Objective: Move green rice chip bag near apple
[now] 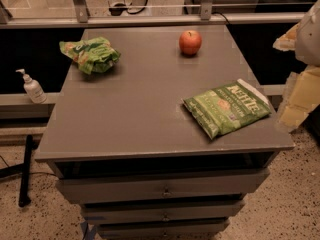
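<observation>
At the right edge of the room, off the side of the grey table point(135, 119), hangs the pale, yellowish gripper point(299, 91). It is partly cut off from where I stand, so I cannot tell whether it is spread or closed; it seems to carry nothing, though I would not swear to that.

Closest to the gripper, just beside it on the near corner of the table, lies the flat dark-green Kettle bag point(227, 108), which is not the one wanted. Farther from the gripper, toward the back of the table, sits the apple point(190, 42), upright and alone. Farthest of all from the gripper, across the full width of the top at the opposite back corner, rests the green rice chip bag point(91, 55), puffy and crumpled, well apart from the apple, with bare tabletop between them.

As I judge it, nothing of the task is done yet. The bag has to be reached, gripped, carried across toward the gripper's side and set down near the apple. The whole job is left, and the reach past the apple looks like the long part of it.
</observation>
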Controlling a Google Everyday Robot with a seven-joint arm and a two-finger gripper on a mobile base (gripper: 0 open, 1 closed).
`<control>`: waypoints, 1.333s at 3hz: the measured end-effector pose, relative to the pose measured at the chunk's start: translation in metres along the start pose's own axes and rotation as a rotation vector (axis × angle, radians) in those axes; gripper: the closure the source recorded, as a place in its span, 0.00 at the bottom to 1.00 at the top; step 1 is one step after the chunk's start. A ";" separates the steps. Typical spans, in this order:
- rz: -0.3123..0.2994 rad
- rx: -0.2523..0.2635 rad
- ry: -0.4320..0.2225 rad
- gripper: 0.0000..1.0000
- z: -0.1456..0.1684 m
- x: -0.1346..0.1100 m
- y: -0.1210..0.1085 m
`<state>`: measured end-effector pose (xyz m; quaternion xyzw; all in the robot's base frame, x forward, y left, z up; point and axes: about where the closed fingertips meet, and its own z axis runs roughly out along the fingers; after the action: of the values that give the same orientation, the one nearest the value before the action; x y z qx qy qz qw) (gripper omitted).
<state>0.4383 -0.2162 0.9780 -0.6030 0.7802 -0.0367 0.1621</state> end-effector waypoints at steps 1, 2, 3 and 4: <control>0.000 0.000 0.000 0.00 0.000 0.000 0.000; 0.006 -0.006 -0.062 0.00 0.006 -0.011 0.006; 0.032 -0.033 -0.197 0.00 0.027 -0.042 0.009; 0.061 -0.060 -0.384 0.00 0.050 -0.089 0.005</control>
<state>0.4677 -0.1233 0.9475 -0.5797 0.7536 0.1072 0.2908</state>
